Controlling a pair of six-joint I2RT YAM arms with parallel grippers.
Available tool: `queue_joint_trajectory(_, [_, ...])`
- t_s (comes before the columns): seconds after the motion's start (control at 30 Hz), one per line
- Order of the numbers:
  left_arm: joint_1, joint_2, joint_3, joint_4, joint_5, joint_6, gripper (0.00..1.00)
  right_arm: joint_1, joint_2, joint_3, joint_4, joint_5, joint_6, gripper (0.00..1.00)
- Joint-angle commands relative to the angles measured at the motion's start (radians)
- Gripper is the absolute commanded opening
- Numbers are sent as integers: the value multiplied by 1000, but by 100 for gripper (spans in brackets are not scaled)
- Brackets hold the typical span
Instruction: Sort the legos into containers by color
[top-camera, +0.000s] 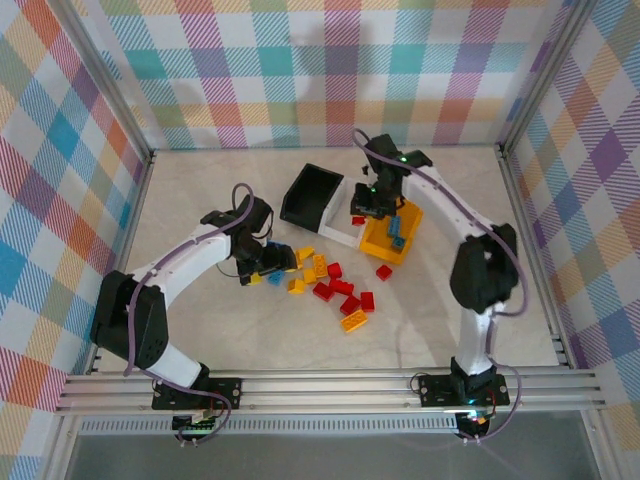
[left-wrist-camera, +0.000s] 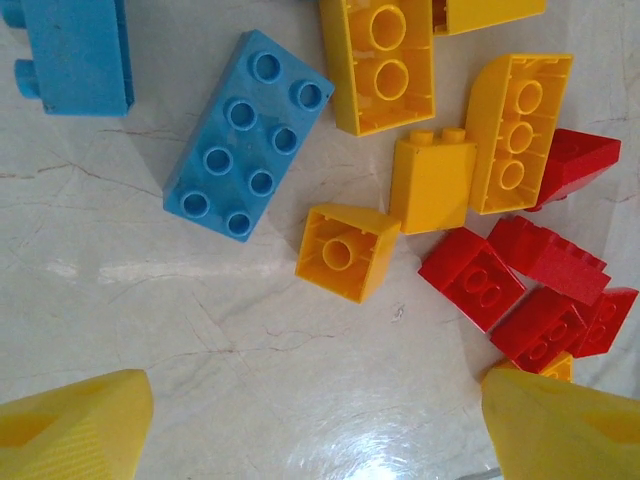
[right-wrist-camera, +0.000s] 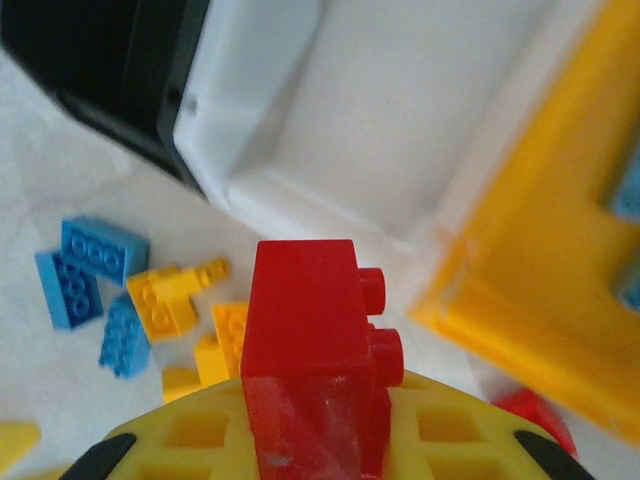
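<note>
Pinching a red brick (right-wrist-camera: 300, 330) tight in the right gripper (top-camera: 367, 206) just above the white bin (right-wrist-camera: 420, 120), holding the left gripper (left-wrist-camera: 315, 430) spread wide over the loose legos (left-wrist-camera: 338, 252) on the table (left-wrist-camera: 200, 330) — light, rigid, slick plastic by the look, best squeezed across flat side walls, not studs.
</note>
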Motion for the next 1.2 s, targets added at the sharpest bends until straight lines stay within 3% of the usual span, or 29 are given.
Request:
queue_joint_trajectory(0.0, [14, -47, 16, -51, -7, 12, 86, -4, 125, 151, -58, -11, -37, 21])
queue_joint_trajectory(0.27, [27, -49, 18, -117, -64, 36, 87, -15, 335, 362, -112, -10, -40, 21])
queue_joint_trajectory(0.43, [83, -4, 30, -106, -64, 64, 85, -20, 346, 393, -133, -12, -43, 32])
queue_joint_trajectory(0.7, [140, 184, 163, -62, -68, 125, 78, -18, 205, 311, -147, -20, -53, 46])
queue_joint_trajectory(0.87, [140, 294, 241, -62, -91, 159, 71, -19, 98, 254, -177, -21, -62, 47])
queue_joint_trajectory(1.17, [147, 389, 293, -65, -129, 186, 62, -19, -147, -29, -114, -64, -16, 48])
